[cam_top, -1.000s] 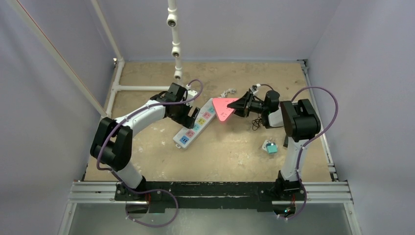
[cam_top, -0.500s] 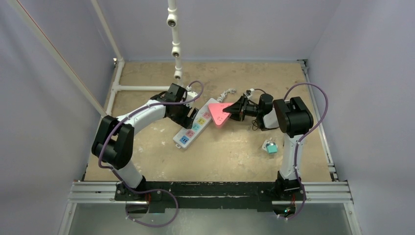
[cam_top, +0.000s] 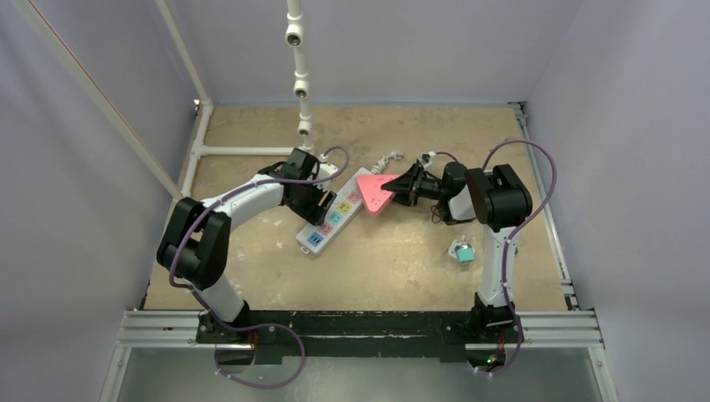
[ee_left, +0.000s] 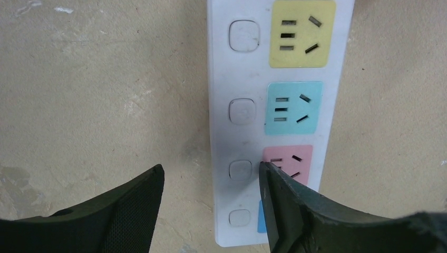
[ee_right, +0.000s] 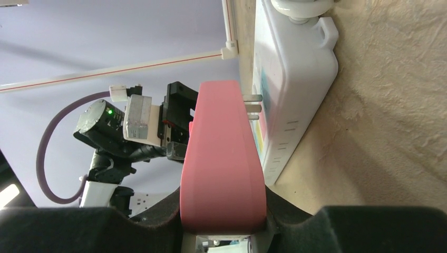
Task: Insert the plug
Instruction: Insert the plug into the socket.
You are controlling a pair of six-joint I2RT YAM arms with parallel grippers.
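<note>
While the right hand (cam_top: pixel 395 190) stayed clamped on the pink plug (cam_top: pixel 373 191), it had carried that plug leftward over the last second to the far end of the power strip (cam_top: pixel 333 215) on the table (cam_top: pixel 402 268). The left hand (cam_top: pixel 311 205) had narrowed in the same interval but was still apart, gripping nothing. Judged from this, insertion was close but not yet made, and the strip was not yet braced. The right wrist view alone showed the prongs (ee_right: pixel 253 105) facing the strip's top face, just short of it. The left wrist view alone showed one finger (ee_left: pixel 295 211) lying over part of the pink socket (ee_left: pixel 293 158) and the other beside the strip on bare table. The plug was absent from that view.
</note>
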